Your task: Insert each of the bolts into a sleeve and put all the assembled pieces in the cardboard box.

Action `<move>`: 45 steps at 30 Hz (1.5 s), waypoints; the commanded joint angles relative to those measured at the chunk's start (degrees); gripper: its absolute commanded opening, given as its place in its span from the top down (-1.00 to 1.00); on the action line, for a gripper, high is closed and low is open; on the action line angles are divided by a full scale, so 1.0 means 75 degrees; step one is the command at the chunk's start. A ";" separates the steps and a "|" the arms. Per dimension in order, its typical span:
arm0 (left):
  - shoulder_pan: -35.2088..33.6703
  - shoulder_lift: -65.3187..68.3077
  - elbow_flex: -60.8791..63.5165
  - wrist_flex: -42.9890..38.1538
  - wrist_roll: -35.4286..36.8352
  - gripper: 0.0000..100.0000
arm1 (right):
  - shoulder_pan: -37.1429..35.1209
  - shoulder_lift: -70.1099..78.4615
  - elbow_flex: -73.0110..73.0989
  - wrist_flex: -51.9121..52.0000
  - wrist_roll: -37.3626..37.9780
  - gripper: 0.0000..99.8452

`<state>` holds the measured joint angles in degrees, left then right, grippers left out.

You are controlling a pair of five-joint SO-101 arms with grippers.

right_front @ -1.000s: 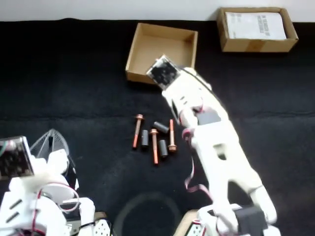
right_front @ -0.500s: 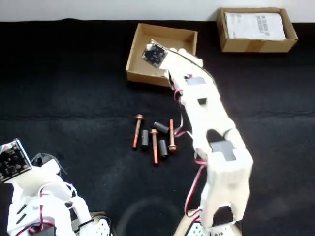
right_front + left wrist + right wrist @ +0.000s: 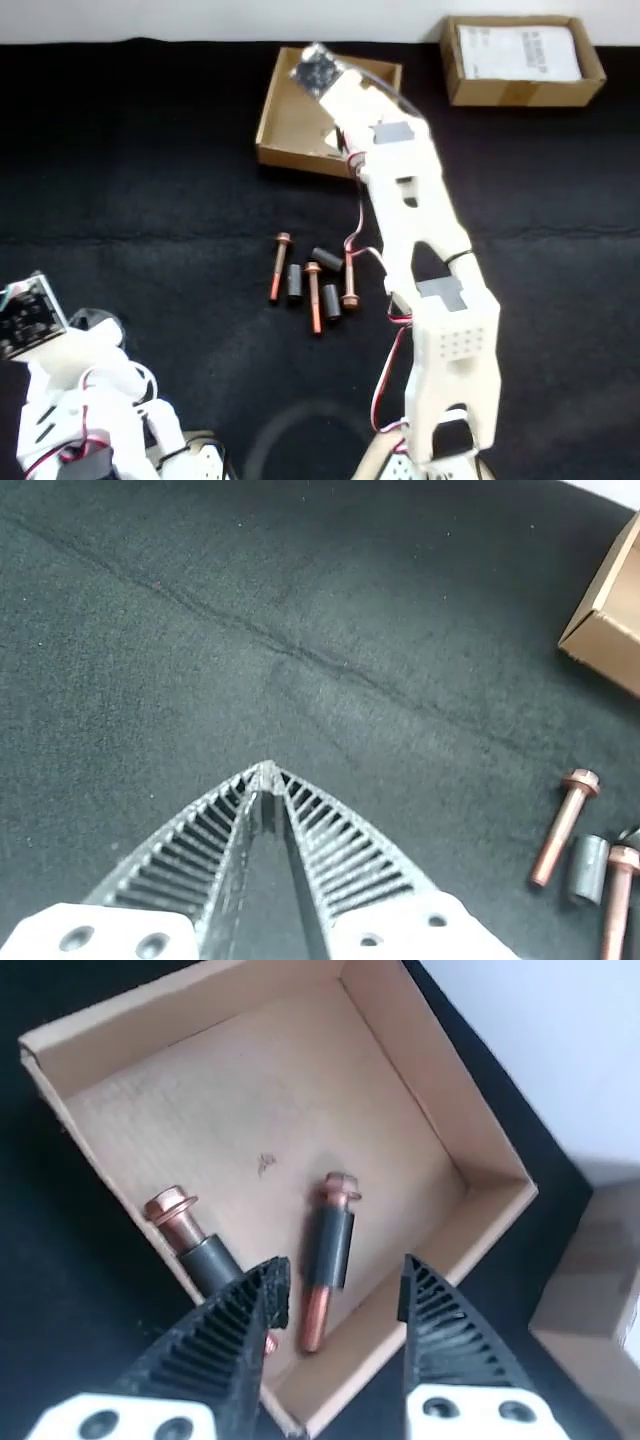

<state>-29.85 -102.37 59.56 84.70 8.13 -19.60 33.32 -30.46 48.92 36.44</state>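
Note:
The open cardboard box (image 3: 287,112) sits at the back of the black table. My right arm (image 3: 400,200) stretches over it. The right gripper (image 3: 342,1268) hangs open just above the box (image 3: 240,1110). Inside lie two assembled pieces: one bolt in its dark sleeve (image 3: 330,1242) between the fingers, another (image 3: 192,1238) partly behind a fingertip (image 3: 262,1290). Three loose copper bolts (image 3: 279,266) (image 3: 314,297) (image 3: 349,273) and three dark sleeves (image 3: 295,282) (image 3: 327,259) (image 3: 332,301) lie mid-table. My left gripper (image 3: 265,772) is shut and empty over bare cloth near the front left.
A second cardboard box (image 3: 520,60) holding a printed sheet stands at the back right. The left arm's base (image 3: 80,410) fills the front left corner. Black cloth covers the table, with a crease (image 3: 300,658) running across it.
My right arm has stretched farther back, carrying its wrist from the box's near edge to over the box. The left arm has drawn back toward the front left corner.

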 commanded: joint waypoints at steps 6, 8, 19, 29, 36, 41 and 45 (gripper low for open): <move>0.0100 0.0029 -0.0006 -0.0188 -0.0023 0.98 | -0.0170 -0.1237 -0.2268 0.3558 -0.2673 0.68; 0.0229 0.0029 -0.0006 -0.0176 -0.0023 0.98 | -0.0252 -0.1436 -0.2690 0.4390 -0.3188 0.68; 0.0733 0.0029 -0.0006 -0.0176 -0.0035 0.98 | -0.1061 -0.2585 -0.1999 0.6957 -0.3880 0.68; 0.0697 0.0029 -0.0018 -0.0188 -0.0047 0.98 | -0.2081 -0.3757 0.2292 0.6734 -0.1149 0.68; 0.0252 0.0029 -0.0018 -0.0188 -0.0047 0.98 | -0.1319 -0.3253 0.3300 0.5234 0.0445 0.68; -0.0147 0.0029 -0.0006 -0.0176 -0.0047 0.98 | -0.1412 -0.2549 0.3311 0.4812 0.0586 0.68; -0.0182 0.0029 -0.0006 -0.0176 -0.0047 0.98 | -0.1506 -0.2186 0.3311 0.4519 0.0586 0.68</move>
<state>-30.37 -102.37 59.74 84.44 8.04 -30.42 16.35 -5.58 84.09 40.04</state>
